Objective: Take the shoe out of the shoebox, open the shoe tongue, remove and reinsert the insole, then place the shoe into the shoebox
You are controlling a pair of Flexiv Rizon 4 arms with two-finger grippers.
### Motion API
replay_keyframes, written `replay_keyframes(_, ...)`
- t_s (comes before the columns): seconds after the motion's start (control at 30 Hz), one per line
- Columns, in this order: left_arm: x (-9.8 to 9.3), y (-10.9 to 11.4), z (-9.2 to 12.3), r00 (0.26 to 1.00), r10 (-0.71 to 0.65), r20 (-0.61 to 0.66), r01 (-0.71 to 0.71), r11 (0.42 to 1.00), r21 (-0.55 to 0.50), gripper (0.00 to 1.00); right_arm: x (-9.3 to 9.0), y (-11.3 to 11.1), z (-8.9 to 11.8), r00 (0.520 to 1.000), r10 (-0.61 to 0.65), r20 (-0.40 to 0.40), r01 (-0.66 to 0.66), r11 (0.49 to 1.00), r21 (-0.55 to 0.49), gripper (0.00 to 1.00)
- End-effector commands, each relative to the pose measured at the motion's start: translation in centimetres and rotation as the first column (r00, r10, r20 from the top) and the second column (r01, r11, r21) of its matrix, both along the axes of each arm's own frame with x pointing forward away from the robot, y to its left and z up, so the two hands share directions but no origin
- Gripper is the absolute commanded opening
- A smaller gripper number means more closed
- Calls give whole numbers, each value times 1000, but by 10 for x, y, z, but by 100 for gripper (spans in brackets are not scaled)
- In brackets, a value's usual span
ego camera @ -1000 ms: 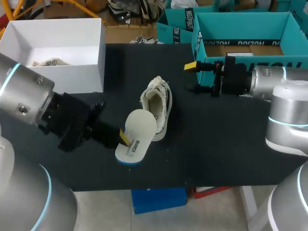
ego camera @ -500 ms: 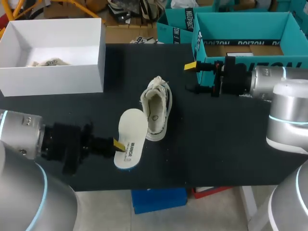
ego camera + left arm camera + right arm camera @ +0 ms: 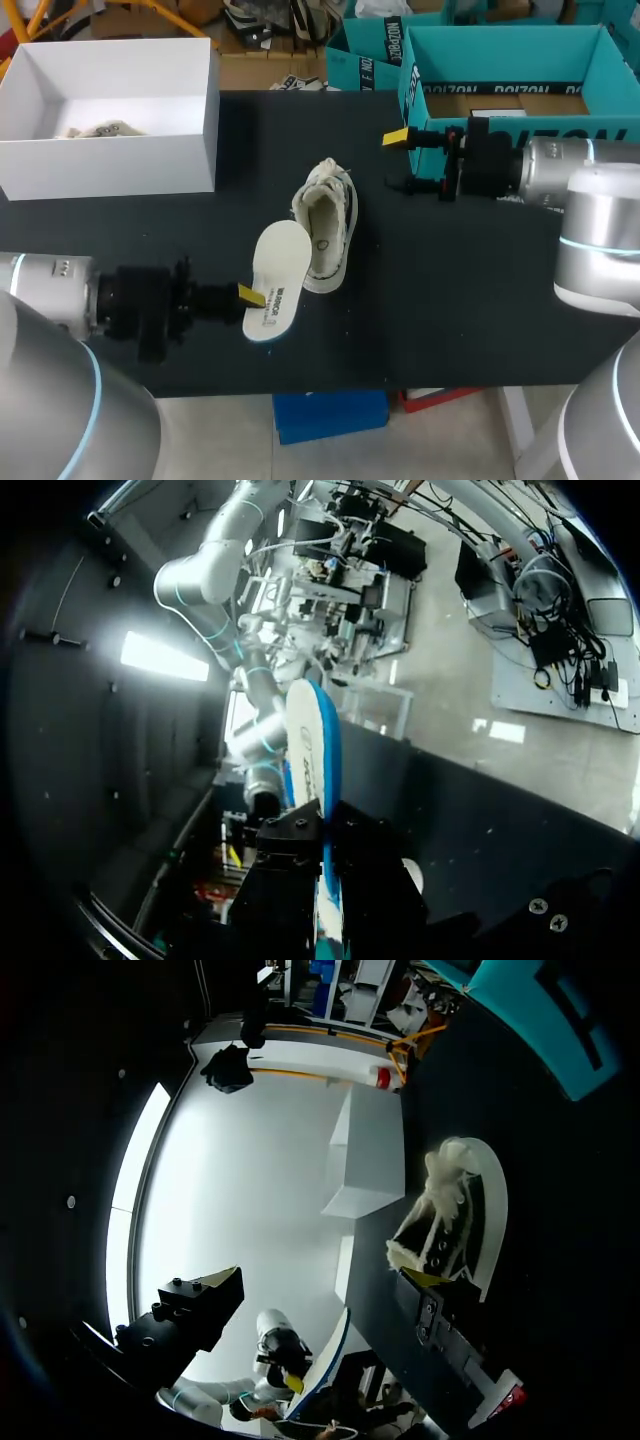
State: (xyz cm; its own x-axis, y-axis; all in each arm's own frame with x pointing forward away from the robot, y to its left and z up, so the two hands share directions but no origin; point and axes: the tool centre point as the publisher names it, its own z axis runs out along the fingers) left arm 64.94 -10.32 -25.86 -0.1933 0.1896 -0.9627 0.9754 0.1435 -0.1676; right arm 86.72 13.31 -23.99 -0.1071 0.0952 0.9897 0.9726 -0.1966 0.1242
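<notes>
**Left jaws clamped on the insole [image 3: 278, 275], right jaws wide and empty**

So the left jaws were pinched shut on one end of the white insole, blue edge showing, with its other end right up beside the white shoe [image 3: 327, 232]. The shoe sat out on the black surface [image 3: 450, 300], opening facing up. The right jaws hung off to the shoe's right, well apart from it, fingers spread wide with nothing between them. The white shoebox [image 3: 110, 165] sat at the far left corner, well apart from the shoe.
</notes>
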Motion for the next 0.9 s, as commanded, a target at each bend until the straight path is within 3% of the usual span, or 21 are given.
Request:
replay_keyframes(0.03,-1,-1,1,1000,3,3,-3,1000,4,0,-1,2,-1,1000,-4,0,4,1000,-2,100)
replay_keyframes(0.17,-1,-1,1,1000,3,3,-3,1000,4,0,-1,2,-1,1000,-4,0,4,1000,-2,100)
replay_keyframes(0.43,-3,-31,-24,982,-23,188,17,999,29,0,-1,2,-1,1000,-4,0,4,1000,-2,100)
replay_keyframes(0.67,21,-33,-37,960,-35,278,26,999,38,0,-1,2,-1,1000,-4,0,4,1000,-2,100)
replay_keyframes(0.9,56,-38,-36,930,-63,362,42,997,65,0,-1,2,-1,1000,-4,0,4,1000,-2,100)
